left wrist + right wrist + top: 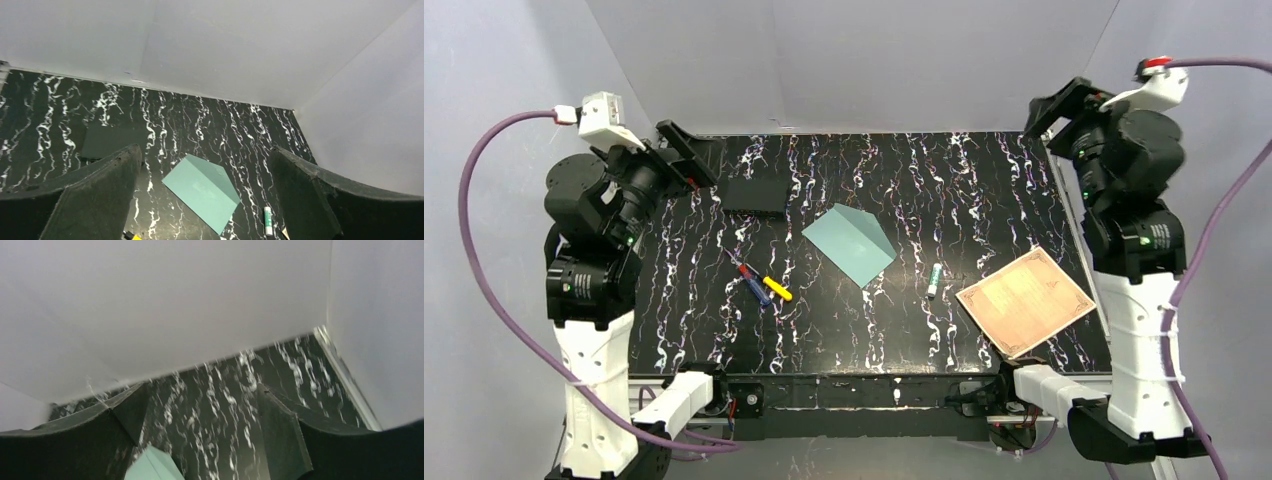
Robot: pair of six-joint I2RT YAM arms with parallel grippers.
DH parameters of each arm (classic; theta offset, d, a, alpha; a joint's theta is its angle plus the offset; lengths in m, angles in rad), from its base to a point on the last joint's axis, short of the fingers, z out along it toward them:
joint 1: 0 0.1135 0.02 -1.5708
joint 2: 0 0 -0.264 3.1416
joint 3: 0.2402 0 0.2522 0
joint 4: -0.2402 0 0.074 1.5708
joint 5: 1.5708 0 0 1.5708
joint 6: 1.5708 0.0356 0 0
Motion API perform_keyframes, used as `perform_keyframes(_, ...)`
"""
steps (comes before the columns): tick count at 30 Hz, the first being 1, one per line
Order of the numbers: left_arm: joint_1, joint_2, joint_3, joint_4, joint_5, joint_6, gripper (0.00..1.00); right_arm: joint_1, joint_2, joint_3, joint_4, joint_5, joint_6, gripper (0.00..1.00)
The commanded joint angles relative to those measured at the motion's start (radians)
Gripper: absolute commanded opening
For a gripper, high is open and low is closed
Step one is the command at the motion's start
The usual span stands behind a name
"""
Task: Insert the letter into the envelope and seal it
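Left claw (204,152) and right claw (202,386) both gape wide, holding nothing, raised above the worktop (904,180). The letter (1025,300) lies flat at the worktop's near right, well apart from the teal envelope (849,243) at centre, a small white stick (934,281) between them.

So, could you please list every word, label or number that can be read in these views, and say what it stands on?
No text can be read in any view.
letter: faint printed lines inside an ornate dark border, too small to read.
white tube with a green end: any label is too small to read.
teal envelope: no writing visible on the side shown.
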Motion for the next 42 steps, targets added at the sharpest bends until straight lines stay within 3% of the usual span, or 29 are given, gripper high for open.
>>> perform_keyframes(1,0.007,0.019,-0.049,0.023,0.102,-0.053,0.98,-0.005,0.022,-0.097,-0.232,0.099,0.132,0.88)
perform_keyframes(5,0.007,-0.070,-0.248,0.174,0.199,-0.091,0.98,-0.005,0.042,-0.263,-0.392,-0.028,0.201,0.88)
perform_keyframes(7,0.007,-0.107,-0.390,0.278,0.253,-0.120,0.98,-0.005,0.057,-0.377,-0.439,-0.133,0.206,0.82)
perform_keyframes(11,0.006,-0.071,-0.471,0.298,0.361,-0.160,0.98,-0.004,0.080,-0.571,-0.512,-0.201,0.194,0.73)
perform_keyframes(16,0.007,-0.024,-0.550,0.246,0.425,-0.188,0.98,0.106,0.045,-0.675,-0.584,-0.044,0.221,0.76)
perform_keyframes(21,0.006,-0.047,-0.652,0.230,0.413,-0.195,0.98,0.332,0.062,-0.743,-0.609,0.097,0.348,0.80)
perform_keyframes(28,0.007,-0.036,-0.696,0.194,0.417,-0.180,0.99,0.597,0.313,-0.748,-0.609,0.313,0.418,0.80)
perform_keyframes(34,0.007,-0.016,-0.685,0.169,0.407,-0.165,0.99,0.642,0.513,-0.717,-0.610,0.475,0.420,0.73)
perform_keyframes(42,0.007,0.003,-0.648,0.124,0.371,-0.142,0.99,0.642,0.597,-0.733,-0.536,0.528,0.408,0.67)
